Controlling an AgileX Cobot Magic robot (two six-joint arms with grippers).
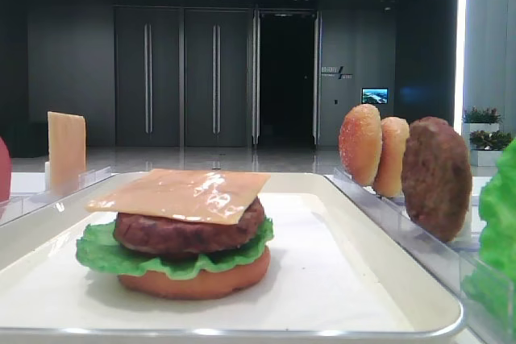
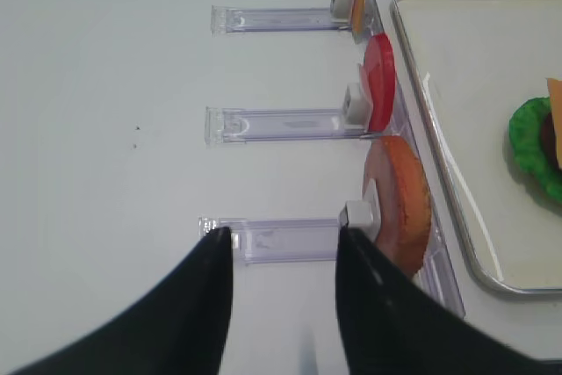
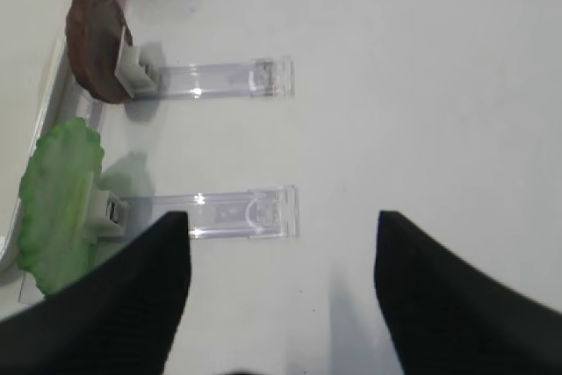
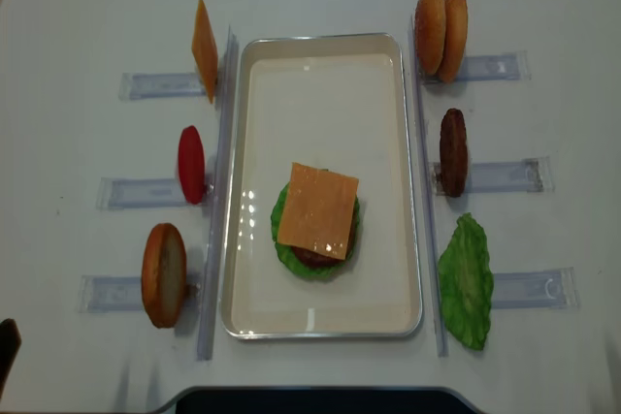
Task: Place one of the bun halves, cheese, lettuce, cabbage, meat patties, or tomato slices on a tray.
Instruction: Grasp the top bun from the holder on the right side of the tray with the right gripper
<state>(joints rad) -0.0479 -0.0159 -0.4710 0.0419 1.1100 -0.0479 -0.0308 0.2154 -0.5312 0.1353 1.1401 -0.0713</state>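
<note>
The off-white tray (image 4: 320, 104) holds a stack: an orange bun bottom (image 1: 193, 279), lettuce (image 4: 281, 239), a meat patty (image 1: 193, 231) and a cheese slice (image 4: 317, 210) on top. Two speckled bun halves (image 4: 440, 32), a patty (image 4: 453, 152) and a lettuce leaf (image 4: 467, 281) stand in racks on the right. My right gripper (image 3: 283, 217) hangs open over bare table beside the lettuce leaf (image 3: 57, 204). My left gripper (image 2: 283, 239) is open with nothing between its fingers, over the rack of a smooth orange-brown bun piece (image 2: 399, 204).
Left of the tray, clear racks hold a cheese slice (image 4: 205, 49), a red tomato slice (image 4: 191, 164) and the bun piece (image 4: 163, 274). Clear rack rails (image 3: 237, 212) lie flat on the white table on both sides. The tray rim (image 2: 432, 129) runs close to the left racks.
</note>
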